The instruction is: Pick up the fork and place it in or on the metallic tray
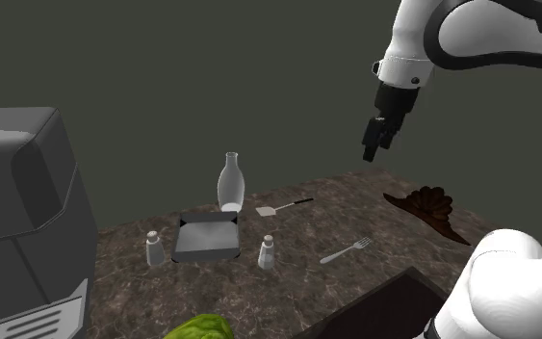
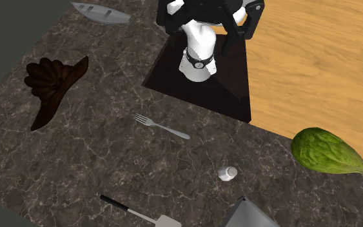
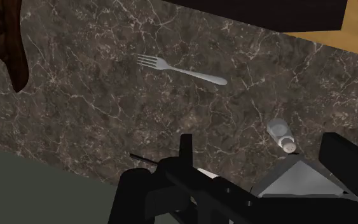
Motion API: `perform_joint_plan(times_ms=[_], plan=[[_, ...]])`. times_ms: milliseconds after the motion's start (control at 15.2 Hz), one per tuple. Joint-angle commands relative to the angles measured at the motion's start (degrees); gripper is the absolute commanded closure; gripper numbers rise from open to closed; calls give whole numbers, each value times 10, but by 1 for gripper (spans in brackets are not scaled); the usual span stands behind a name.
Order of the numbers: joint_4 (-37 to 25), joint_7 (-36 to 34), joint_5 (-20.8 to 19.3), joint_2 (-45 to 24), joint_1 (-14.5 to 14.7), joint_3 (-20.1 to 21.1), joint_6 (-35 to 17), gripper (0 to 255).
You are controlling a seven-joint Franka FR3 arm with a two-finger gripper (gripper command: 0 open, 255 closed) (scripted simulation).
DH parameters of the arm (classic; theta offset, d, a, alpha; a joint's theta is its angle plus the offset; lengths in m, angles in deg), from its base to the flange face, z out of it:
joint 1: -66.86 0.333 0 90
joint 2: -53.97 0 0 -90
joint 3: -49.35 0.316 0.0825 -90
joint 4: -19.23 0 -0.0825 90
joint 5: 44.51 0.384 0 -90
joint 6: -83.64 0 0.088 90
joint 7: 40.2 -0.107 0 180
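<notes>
Hovering high over the counter, the hand is spread wide and empty; the fork lies flat on the counter, well right of the tray in the shoulder view

I see a countertop of dark, polished-looking stone with pale veins. The fork, mid-frame in the second exterior view, reads as smooth grey metal with a dull sheen. The tray looks matt grey. At that view's upper right, a wood-grained surface shows warm orange. The bottle seems clear glass.
</notes>
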Motion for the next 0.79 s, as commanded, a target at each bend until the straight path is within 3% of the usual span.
perform_joint_plan(times_ms=[0,726], plan=[[0,0,0,0,0,0,0,0],[210,231,-84,46,34,-128,-162,0]])
